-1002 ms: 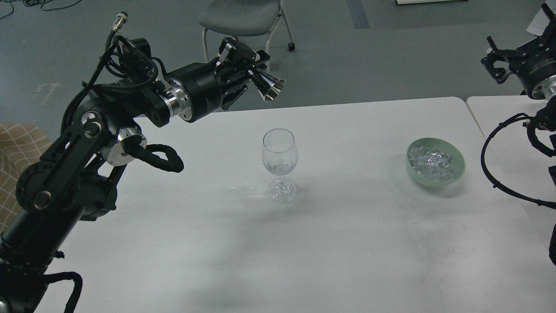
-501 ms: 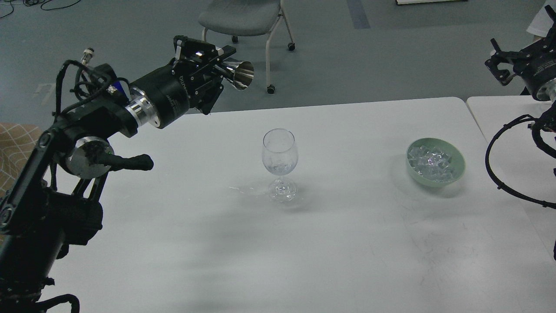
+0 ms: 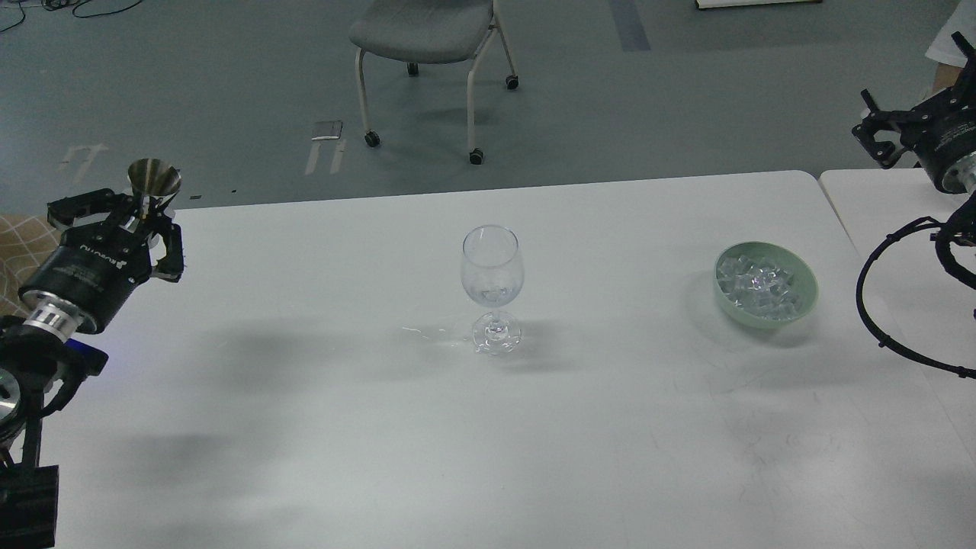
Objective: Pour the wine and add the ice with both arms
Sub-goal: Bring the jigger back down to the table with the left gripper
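Two tools share this job, and neither is near the stemmed glass (image 3: 492,286) at present. The left tool (image 3: 136,221) sits at the left edge of the bench (image 3: 305,427), its fingers closed around the narrow stem of a small shiny metal cup (image 3: 154,179), which stands upright with its mouth up. The right tool (image 3: 884,131) hangs high at the far right, above and behind the green bowl (image 3: 765,284); it looks empty, and its fingers are spread wide open.

Out from there, the wine (image 3: 492,293) is a thin clear pool low in the glass's bowl, and the glass stands upright mid-bench. Judging by that, the pour looks done and the ice step is next. The ice (image 3: 759,284) fills the green bowl, well apart from the glass on its right.

Risks as I judge them: the cup is held only by its thin stem, so a quick swing or hard set-down near the bench edge could tip it off. The cubes are small and slick, so a pinch may squirt one out or grab several. The glass is tall on a small foot; a nudge from the right arm, or a cube dropped from too high, could topple it or splash the wine. A wet streak (image 3: 427,332) by the foot makes sliding likelier.
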Tool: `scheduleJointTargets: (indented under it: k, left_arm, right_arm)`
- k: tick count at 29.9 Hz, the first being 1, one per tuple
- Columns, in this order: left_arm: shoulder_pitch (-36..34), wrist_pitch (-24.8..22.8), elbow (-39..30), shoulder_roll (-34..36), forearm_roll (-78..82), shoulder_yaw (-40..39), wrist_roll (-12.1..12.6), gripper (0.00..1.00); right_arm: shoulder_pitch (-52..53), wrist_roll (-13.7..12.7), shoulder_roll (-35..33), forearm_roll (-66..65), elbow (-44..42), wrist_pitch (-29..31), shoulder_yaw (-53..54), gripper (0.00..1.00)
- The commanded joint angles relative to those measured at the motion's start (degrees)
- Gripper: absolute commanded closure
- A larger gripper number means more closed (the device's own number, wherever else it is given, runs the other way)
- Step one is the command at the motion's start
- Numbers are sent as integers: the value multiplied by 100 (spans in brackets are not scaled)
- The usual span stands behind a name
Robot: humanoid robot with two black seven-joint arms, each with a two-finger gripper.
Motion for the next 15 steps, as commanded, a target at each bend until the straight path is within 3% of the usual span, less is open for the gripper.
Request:
scheduleJointTargets:
  k: [1, 4, 11, 15]
  left_arm:
    - [127, -385, 788, -66, -278, -35, -136, 89]
    - [216, -624, 1167, -268, -296, -44, -330, 89]
    - [225, -563, 1290, -725, -305, -53, -383, 89]
    - [173, -624, 1790, -831, -322, 0, -708, 89]
  right_arm:
    - [-17, 1, 1, -12, 7, -81, -9, 0]
    - [-17, 1, 1, -12, 16, -152, -9, 0]
    - [-17, 1, -16, -30, 69, -205, -9, 0]
    - [-8, 1, -51, -38, 69, -266, -9, 0]
